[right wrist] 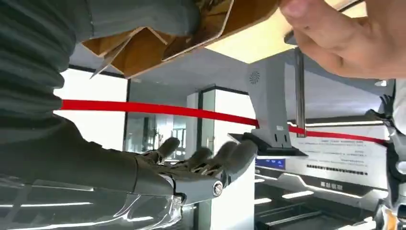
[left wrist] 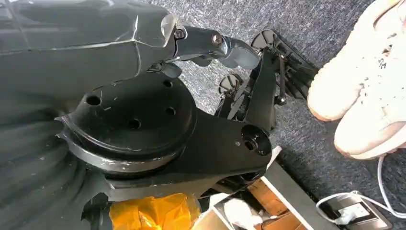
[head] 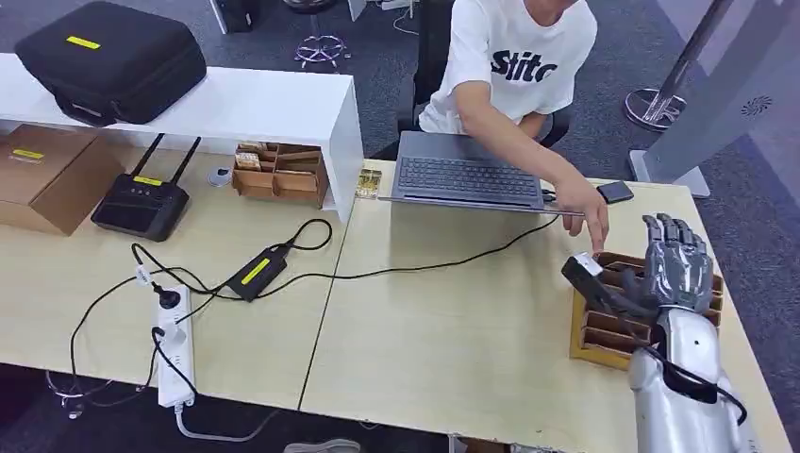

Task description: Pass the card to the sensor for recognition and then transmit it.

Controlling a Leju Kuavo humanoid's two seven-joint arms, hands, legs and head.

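The pale wooden surface [head: 443, 321] carries, at its far edge, an open laptop [head: 462, 175] in front of a seated person in a white shirt [head: 519, 57]. At the right end lies a brown slotted tray [head: 604, 330]. The right hand [head: 677, 264] hovers over the tray with its fingers [right wrist: 210, 160] spread and straight, holding nothing. The person's hand [head: 585, 208] reaches down to the tray's far-left corner. The left hand hangs below the surface, open and empty
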